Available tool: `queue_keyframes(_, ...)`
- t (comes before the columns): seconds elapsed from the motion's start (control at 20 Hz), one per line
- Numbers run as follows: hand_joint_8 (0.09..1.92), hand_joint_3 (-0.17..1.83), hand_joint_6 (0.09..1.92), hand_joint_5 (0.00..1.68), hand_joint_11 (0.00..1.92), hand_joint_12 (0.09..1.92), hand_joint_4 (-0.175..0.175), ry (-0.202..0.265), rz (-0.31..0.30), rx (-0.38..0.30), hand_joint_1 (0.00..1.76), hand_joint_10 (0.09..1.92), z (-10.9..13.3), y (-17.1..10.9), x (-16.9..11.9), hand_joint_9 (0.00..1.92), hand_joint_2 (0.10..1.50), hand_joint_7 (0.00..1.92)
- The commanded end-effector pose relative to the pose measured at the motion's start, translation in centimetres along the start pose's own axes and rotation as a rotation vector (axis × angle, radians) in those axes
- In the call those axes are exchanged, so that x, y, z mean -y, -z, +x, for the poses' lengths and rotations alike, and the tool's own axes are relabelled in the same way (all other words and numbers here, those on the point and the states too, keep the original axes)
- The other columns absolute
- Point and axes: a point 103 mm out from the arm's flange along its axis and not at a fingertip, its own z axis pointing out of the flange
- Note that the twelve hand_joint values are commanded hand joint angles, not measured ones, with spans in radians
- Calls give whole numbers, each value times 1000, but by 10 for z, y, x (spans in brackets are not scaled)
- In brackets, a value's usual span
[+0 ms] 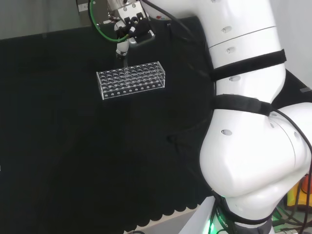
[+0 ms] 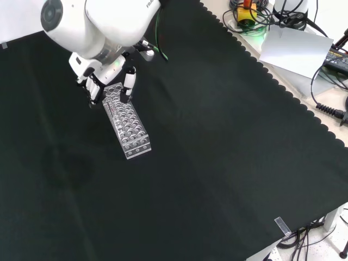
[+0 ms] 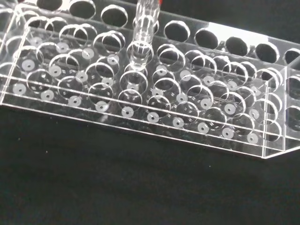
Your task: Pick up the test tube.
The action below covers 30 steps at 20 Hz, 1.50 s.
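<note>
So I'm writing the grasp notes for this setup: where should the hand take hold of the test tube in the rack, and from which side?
Probably the test tube is best pinched on its upper part, from above: it stands upright in the clear rack, whose holes enclose its lower part. The hand is above the rack.

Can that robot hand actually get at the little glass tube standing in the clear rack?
Probably yes. The hand sits right above the test tube, which stands upright in the rack. The holes around it look empty, so nothing crowds it.
</note>
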Motion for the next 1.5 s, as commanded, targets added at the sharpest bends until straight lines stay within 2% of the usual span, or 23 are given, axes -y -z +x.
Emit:
queue_keyframes(0.05,871,-175,512,445,114,1556,-138,6,26,34,817,795,3,-7,-2,557,1064,722)
queue_keyframes(0.45,834,-175,708,558,168,1537,-148,8,13,26,837,718,9,-11,-3,741,1067,918)
queue_keyframes(1.15,813,-175,731,564,203,1522,-140,-2,1,-11,880,690,19,-12,-10,796,1057,955)
queue_keyframes(1.35,799,-175,740,669,285,1481,-145,-20,-55,-27,927,660,22,-17,-11,876,1049,1038)
queue_keyframes(1.5,704,-175,684,869,462,1396,-156,-48,-125,-55,1003,584,22,-19,-9,1070,1045,1217)
